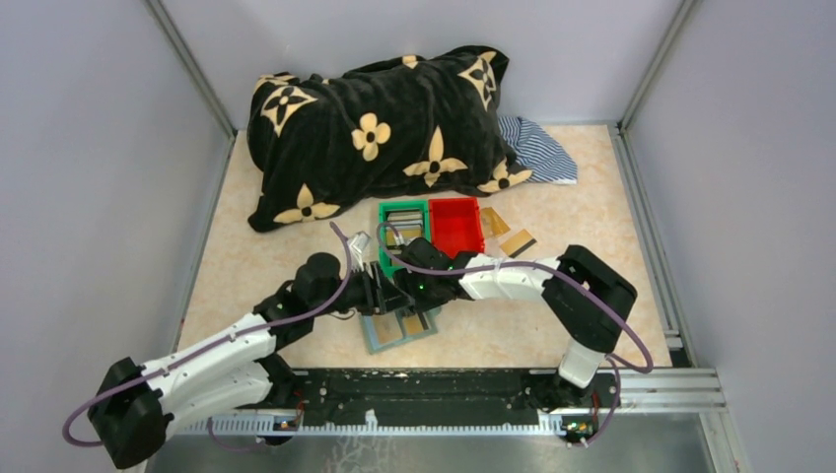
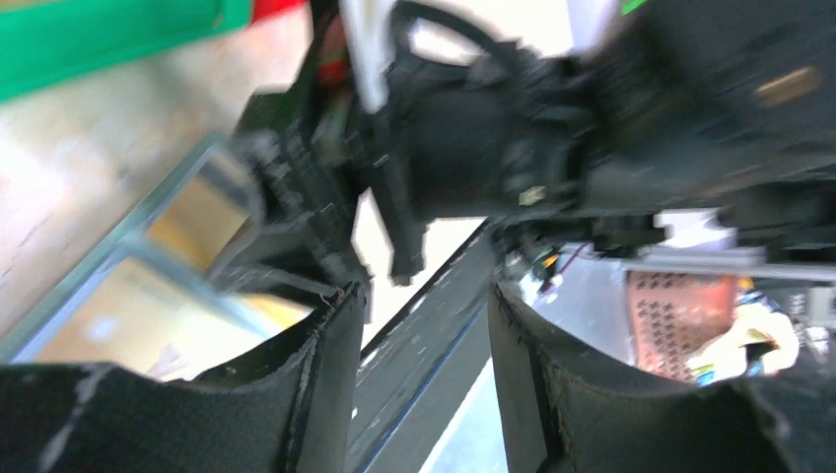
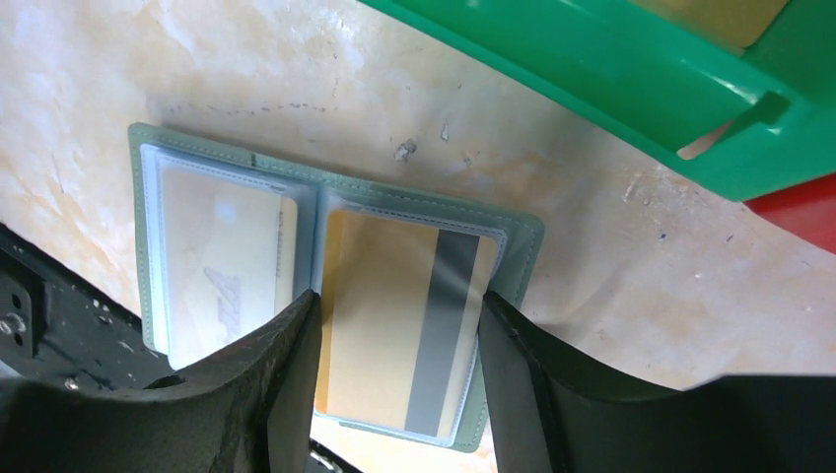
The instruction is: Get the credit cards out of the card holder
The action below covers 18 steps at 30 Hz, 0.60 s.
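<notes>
card holder (image 3: 313,232) is lying open on the table (image 3: 197,69) just beside the green bin (image 3: 592,79), 2 credit cards (image 3: 217,266) showing in its pockets. right gripper (image 3: 396,301) is hanging over the striped card (image 3: 380,266), jaws closed on it; it would do best pinching the card's free edge while left gripper (image 2: 422,291), leaning in alongside and half open, is pinning the holder.

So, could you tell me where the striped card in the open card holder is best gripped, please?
Probably across its two long edges, coming straight down from above: the striped card lies flat in a see-through pocket of the open card holder, leaving only thin edges to pinch. The right gripper is closed on them.
</notes>
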Each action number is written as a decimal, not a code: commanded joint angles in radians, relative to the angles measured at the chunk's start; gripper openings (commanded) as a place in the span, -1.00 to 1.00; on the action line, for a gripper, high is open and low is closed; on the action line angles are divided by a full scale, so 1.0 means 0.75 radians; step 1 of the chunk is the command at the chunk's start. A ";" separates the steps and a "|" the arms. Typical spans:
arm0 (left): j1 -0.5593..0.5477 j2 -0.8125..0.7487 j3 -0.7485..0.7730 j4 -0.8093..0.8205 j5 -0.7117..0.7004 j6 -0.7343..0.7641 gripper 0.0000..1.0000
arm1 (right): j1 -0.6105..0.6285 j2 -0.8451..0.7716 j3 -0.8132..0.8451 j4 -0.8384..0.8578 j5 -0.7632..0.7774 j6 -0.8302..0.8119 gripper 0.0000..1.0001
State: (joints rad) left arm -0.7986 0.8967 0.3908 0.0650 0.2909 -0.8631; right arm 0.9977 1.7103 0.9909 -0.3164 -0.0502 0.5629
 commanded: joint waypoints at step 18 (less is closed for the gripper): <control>-0.007 -0.313 0.147 -0.150 -0.177 0.174 0.08 | 0.013 -0.153 -0.103 -0.043 0.415 0.339 -1.00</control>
State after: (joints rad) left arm -0.8024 0.7120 0.4232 0.0509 0.2562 -0.8154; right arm 1.0103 1.6409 0.9096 -0.2844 0.1722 0.7460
